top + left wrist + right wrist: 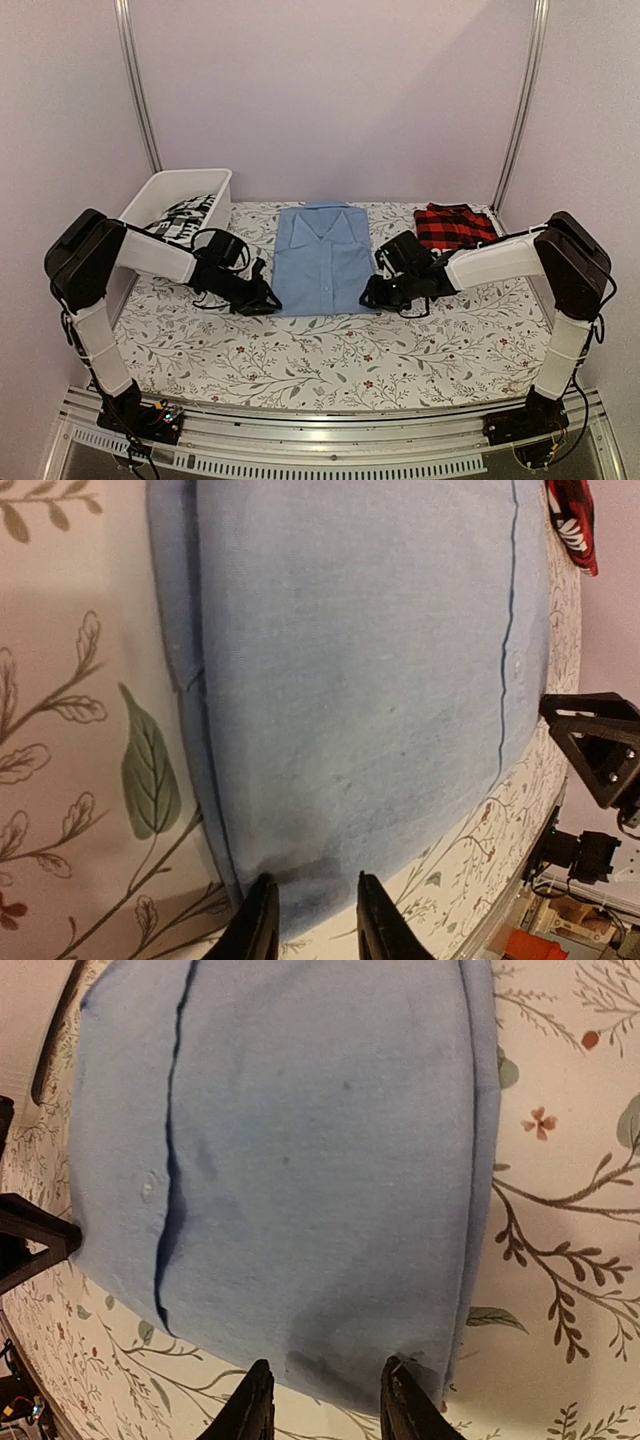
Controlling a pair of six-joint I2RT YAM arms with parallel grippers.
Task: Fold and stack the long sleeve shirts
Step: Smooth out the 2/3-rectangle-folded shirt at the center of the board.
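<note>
Light blue shirt (323, 258): folded into a neat rectangle, collar at the far end, button line facing up. Flat in the middle of the table (330, 365).
Plaid shirt (452, 226): red and black, folded into a smaller bundle at the far right of the table, well apart from the blue one, not stacked on it.
Left gripper (262, 297): low over the table, just at the near left corner of the blue shirt, pointing toward it.
Left jaws: parted to a middling gap, nothing clamped between. Near hem of the blue shirt right at the tips in the wrist view (contact with the cloth not clear).
Right gripper (372, 293): mirrored at the near right corner of the same shirt, also low.
Right jaws: parted to a middling gap as well — hem right at the tips, a dark shadow on the fabric between them, no cloth pinched.
Bin (165, 190): white, at the far left of the table, with a black-and-white patterned cloth (188, 216) inside.
</note>
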